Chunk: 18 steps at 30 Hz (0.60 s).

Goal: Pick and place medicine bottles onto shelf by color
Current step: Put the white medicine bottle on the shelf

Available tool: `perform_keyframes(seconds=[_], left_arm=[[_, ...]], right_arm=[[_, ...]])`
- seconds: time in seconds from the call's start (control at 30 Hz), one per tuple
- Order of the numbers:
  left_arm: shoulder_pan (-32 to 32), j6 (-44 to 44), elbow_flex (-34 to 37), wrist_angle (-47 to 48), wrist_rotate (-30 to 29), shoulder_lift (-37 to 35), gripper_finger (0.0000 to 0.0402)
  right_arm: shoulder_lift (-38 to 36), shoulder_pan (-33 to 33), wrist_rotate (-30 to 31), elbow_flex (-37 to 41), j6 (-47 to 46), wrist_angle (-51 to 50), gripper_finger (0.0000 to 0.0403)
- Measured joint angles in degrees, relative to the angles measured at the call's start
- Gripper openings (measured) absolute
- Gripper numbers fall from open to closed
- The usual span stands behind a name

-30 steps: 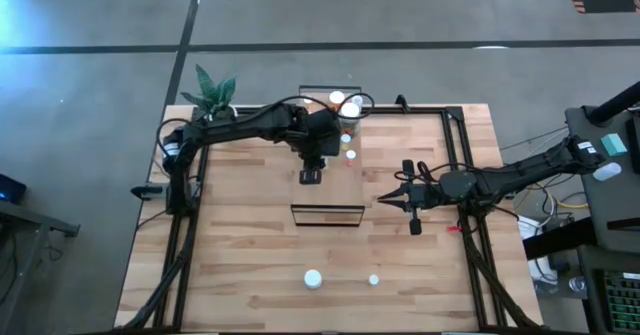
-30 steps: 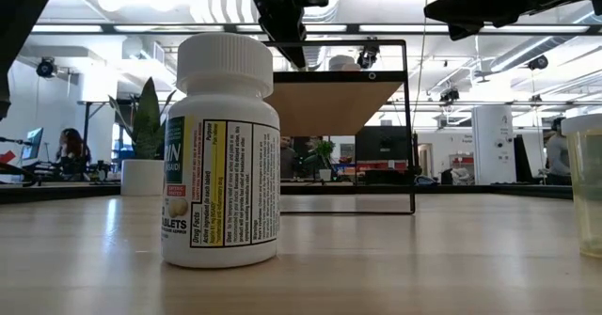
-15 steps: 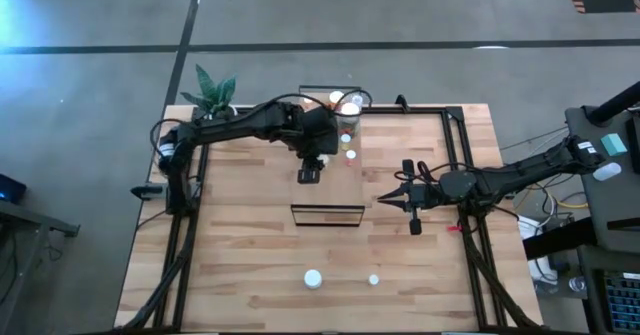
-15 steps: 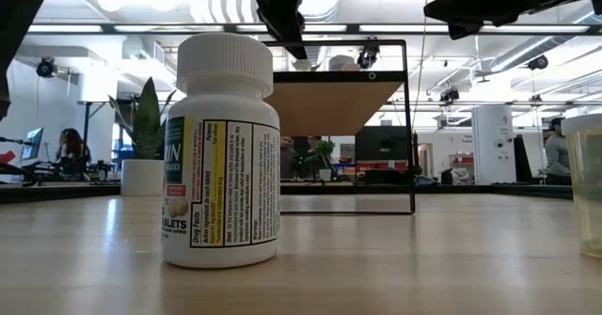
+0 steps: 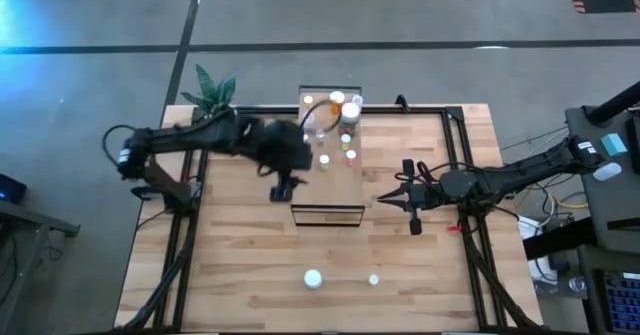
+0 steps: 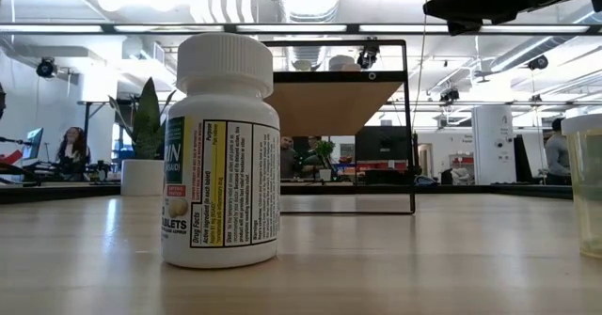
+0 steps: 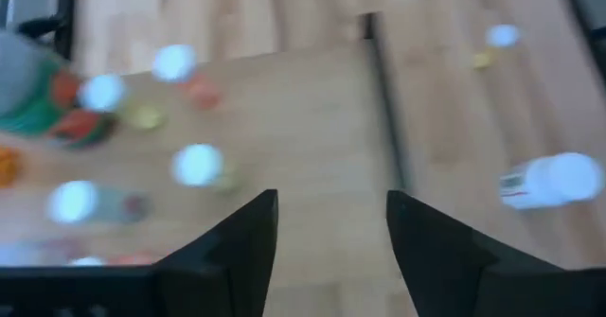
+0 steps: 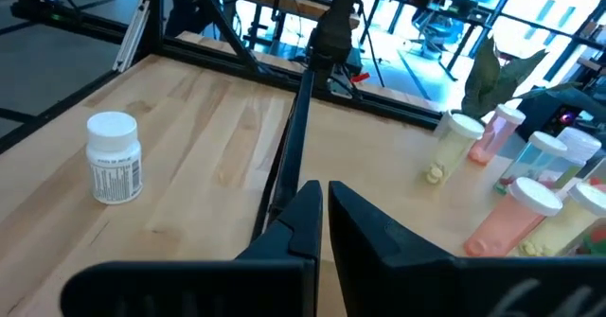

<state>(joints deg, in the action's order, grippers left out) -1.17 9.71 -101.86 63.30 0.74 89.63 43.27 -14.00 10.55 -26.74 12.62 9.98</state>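
The shelf (image 5: pixel 330 180) is a long wood-topped stand with a black frame, in the middle of the table. Several medicine bottles (image 5: pixel 345 125) stand on its far half, orange, clear and white-capped. A white bottle (image 5: pixel 313 278) and a small clear one (image 5: pixel 373 279) stand on the table near its front edge. My left gripper (image 5: pixel 283 187) hovers open and empty just left of the shelf; the left wrist view shows its fingers (image 7: pixel 241 246) apart above the shelf top. My right gripper (image 5: pixel 385 200) waits shut, right of the shelf.
A potted green plant (image 5: pixel 215 93) stands at the table's far left corner. The black table frame (image 5: pixel 455 165) runs along the sides. The low view has the white bottle (image 6: pixel 221 150) close up and the clear one (image 6: pixel 588 183) at the right.
My left gripper has drawn back from over the shelf toward the table's left edge and risen, leaving the top of the low view. A small bottle now shows standing on the shelf where the gripper had been.
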Motion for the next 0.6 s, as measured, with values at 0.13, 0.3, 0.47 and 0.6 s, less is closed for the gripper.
perform_keyframes(seconds=[0.13, 0.3, 0.47, 0.6], left_arm=[[6.65, -4.87, 12.64, -12.65, -0.34, -6.58, 0.0152], [15.44, -13.3, 28.7, -29.92, -4.45, -12.5, 0.0105], [23.77, -21.98, 35.89, -36.73, -11.48, -12.15, 0.0059], [29.58, -26.41, 35.35, -36.83, -18.56, -8.12, 0.0035]], right_arm=[[-0.09, 0.0, 0.02, 0.0, 0.44, 1.65, 0.0013], [-0.09, 0.0, 0.02, 0.01, -0.03, 2.13, 0.0013], [0.02, 0.0, 0.02, 0.15, -0.02, 2.36, 0.0013], [0.02, -0.28, 0.04, 0.2, -1.09, 2.81, 0.0013]])
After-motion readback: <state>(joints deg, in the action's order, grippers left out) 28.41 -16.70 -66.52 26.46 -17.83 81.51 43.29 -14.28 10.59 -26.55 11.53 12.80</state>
